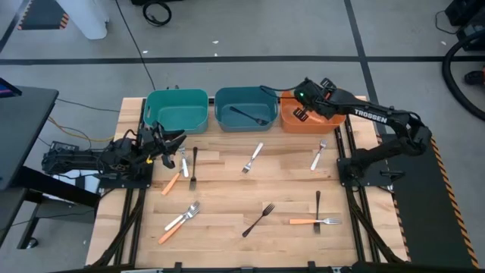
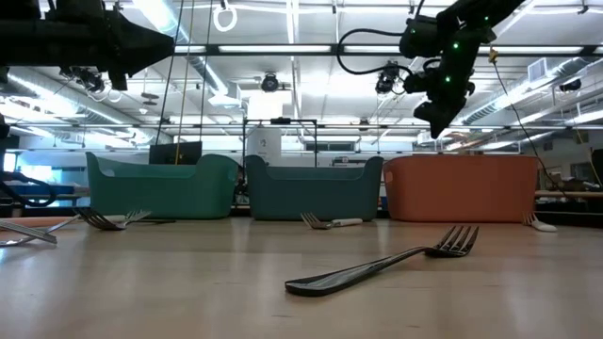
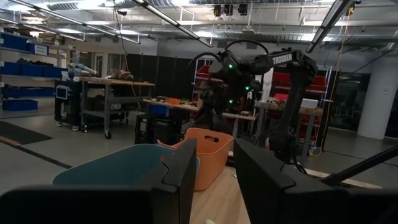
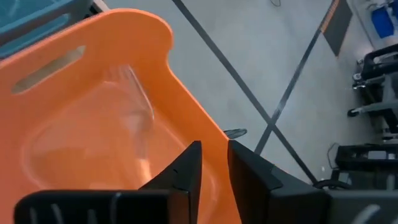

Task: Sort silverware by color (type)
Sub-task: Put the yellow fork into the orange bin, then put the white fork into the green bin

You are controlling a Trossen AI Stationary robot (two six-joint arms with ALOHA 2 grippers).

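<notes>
Silverware lies flat and scattered on the wooden table: a black fork (image 1: 258,219), another black fork (image 1: 193,167), a white fork (image 1: 252,158), an orange-handled fork (image 1: 314,221), and more. One black fork (image 1: 254,115) lies in the blue bin (image 1: 244,97). My right gripper (image 4: 214,165) hovers open over the orange bin (image 4: 93,74), where a pale blurred slim streak (image 4: 140,118) shows; what it is I cannot tell. My left gripper (image 1: 178,140) is open and empty, raised just in front of the teal bin (image 1: 176,110).
The three bins stand in a row along the table's far edge, teal, blue, orange from left to right. In the low view a black fork (image 2: 386,264) lies nearest, with free wood around it. Both arm bases stand at the table's sides.
</notes>
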